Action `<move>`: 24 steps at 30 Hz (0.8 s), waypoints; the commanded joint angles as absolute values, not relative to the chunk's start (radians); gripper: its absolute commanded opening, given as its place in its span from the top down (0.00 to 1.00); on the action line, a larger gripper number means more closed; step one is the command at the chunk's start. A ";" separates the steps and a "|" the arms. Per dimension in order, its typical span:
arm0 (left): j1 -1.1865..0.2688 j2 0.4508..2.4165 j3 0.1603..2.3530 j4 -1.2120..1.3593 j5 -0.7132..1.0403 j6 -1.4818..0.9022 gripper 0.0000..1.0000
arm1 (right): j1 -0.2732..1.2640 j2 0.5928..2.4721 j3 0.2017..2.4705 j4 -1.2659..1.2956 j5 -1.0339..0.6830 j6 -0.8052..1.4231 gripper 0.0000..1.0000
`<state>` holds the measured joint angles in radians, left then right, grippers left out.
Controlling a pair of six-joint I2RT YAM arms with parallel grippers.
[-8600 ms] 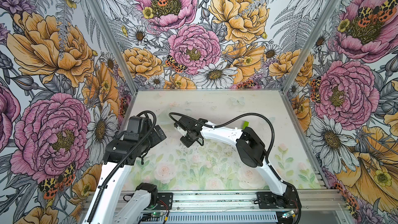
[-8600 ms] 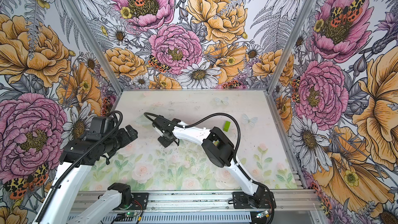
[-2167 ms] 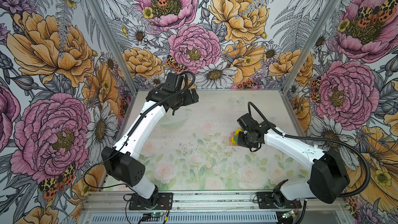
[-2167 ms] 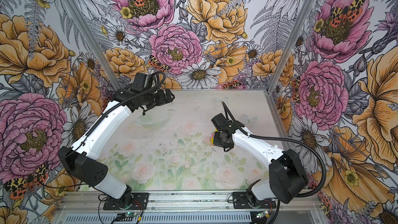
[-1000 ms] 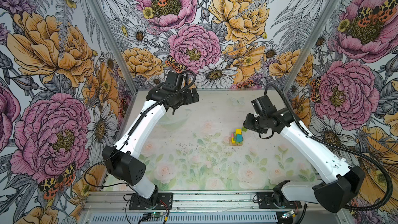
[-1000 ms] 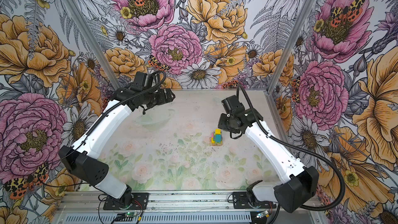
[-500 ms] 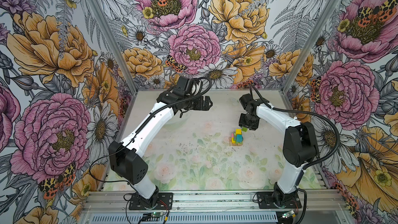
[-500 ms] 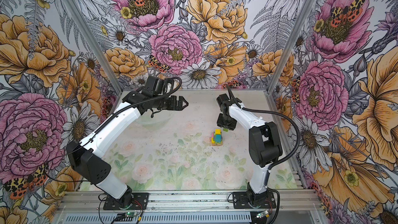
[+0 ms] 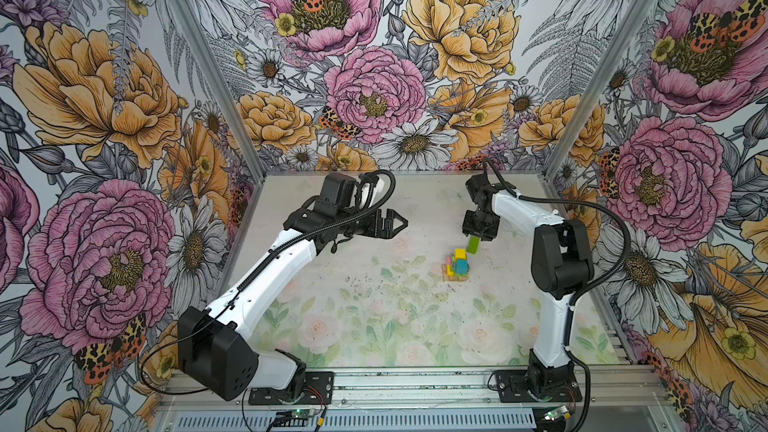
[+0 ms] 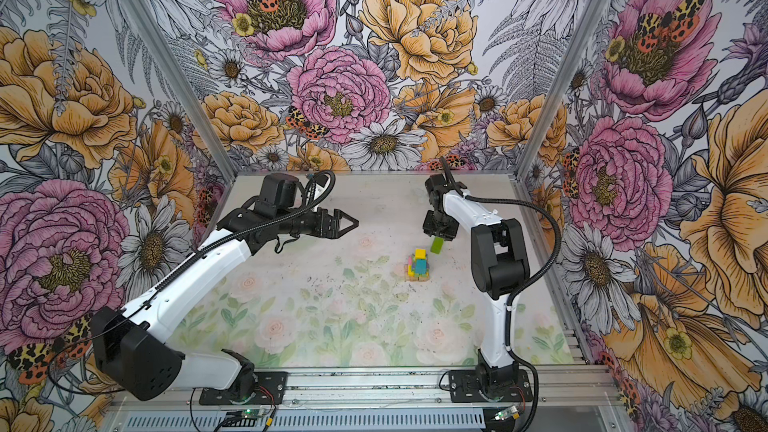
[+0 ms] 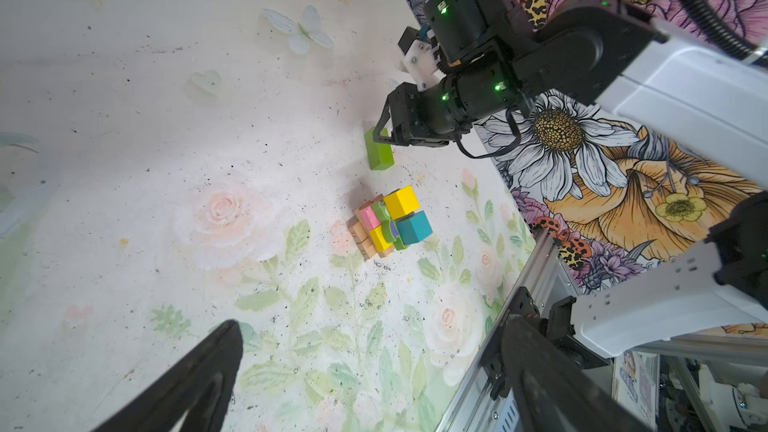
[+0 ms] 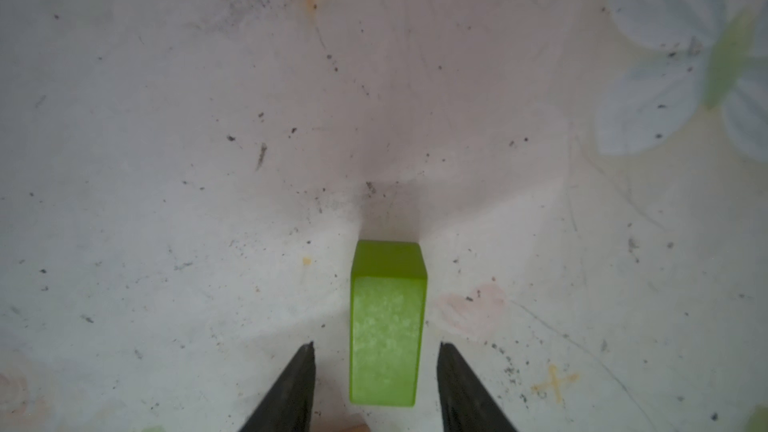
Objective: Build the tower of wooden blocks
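Tower (image 9: 456, 264) stands right of centre on the bench (image 9: 374, 326), within the right arm's reach. Tan bars (image 11: 362, 241) lie lowest for a wide footing, painted blocks (image 11: 401, 201) sit above, and the green bar (image 12: 386, 322) is not on it yet. That bar is just past the tower, apart from it, and seems to rest on the bench (on end or lying flat, can't tell). Right hand (image 9: 478, 236) is down over the bar, about half open, a finger on each side with gaps showing, so nothing is gripped. I judge it straddles the bar so that closing pinches the narrow sides for the lift. Farthest, well to the left, left hand (image 9: 398, 224) hangs above the bench, spread wide and empty, likely parked clear of the right arm's path.
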<state>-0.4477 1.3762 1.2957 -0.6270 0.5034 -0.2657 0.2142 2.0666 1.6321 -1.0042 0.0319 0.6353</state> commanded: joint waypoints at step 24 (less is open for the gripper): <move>-0.417 1.342 1.302 -0.561 0.508 -0.323 0.01 | 0.201 2.109 1.603 -0.989 -0.009 0.554 0.62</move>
